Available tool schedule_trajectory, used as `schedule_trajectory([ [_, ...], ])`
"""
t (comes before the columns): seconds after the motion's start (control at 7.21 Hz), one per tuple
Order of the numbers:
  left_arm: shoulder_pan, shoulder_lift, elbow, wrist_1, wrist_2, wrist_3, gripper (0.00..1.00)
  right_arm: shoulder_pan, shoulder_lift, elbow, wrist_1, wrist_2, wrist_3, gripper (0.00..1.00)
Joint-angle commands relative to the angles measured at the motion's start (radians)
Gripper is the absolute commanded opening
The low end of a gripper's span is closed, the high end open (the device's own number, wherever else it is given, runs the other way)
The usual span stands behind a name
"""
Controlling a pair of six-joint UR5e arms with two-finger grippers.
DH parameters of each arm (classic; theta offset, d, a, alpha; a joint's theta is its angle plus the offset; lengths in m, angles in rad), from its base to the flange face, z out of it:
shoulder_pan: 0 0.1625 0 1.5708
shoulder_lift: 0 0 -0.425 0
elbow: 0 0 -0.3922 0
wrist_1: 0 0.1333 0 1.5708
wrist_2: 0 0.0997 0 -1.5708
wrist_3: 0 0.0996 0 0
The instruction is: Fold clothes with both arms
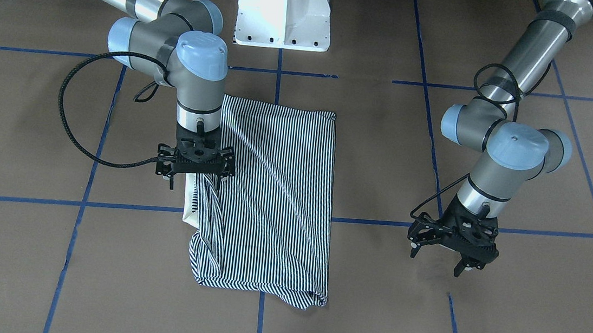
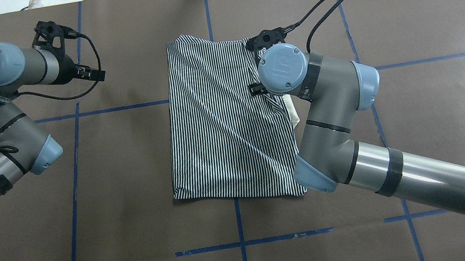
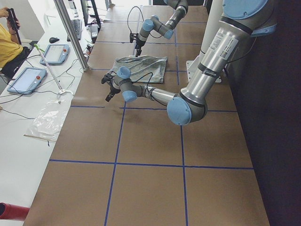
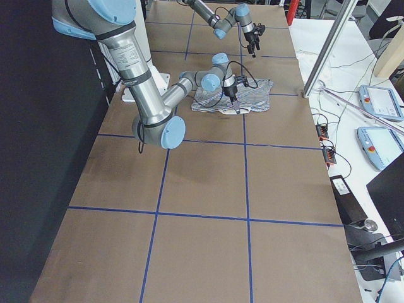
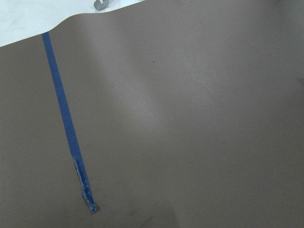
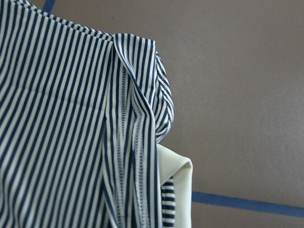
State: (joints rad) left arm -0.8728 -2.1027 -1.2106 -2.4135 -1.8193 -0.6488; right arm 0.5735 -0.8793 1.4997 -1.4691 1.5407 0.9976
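Brown tabletop [image 1: 369, 315], centre: striped polo shirt [image 1: 278, 186]; right gripper [image 1: 195, 170] over its collar edge, jaws open; left gripper [image 1: 435, 261] well apart, jaws spread.

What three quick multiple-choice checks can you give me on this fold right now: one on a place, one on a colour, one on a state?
1. The left gripper hangs:
A) over bare table, apart from the striped shirt
B) on the shirt's middle
C) beyond the table's edge

2. The collar poking out at the shirt's edge is:
A) red
B) green
C) cream

3. The left gripper is:
A) shut on the shirt
B) open and empty
C) shut on the collar

Answers:
1 A: the front-facing view shows it over brown surface, well to the side of the shirt.
2 C: the right wrist view shows a plain cream flap beside the navy-and-white stripes.
3 B: its fingers stand spread with nothing between them.
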Motion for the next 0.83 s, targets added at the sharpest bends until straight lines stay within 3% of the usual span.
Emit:
schedule_trajectory([
  [0.0,0.000,0.007,0.000,-0.001,0.000,0.000,1.00,-0.023,0.032,-0.073,-0.002,-0.002,0.016,1.00],
  [0.69,0.000,0.009,0.003,-0.001,0.000,0.000,1.00,-0.012,0.017,-0.090,-0.008,-0.001,-0.077,1.00],
])
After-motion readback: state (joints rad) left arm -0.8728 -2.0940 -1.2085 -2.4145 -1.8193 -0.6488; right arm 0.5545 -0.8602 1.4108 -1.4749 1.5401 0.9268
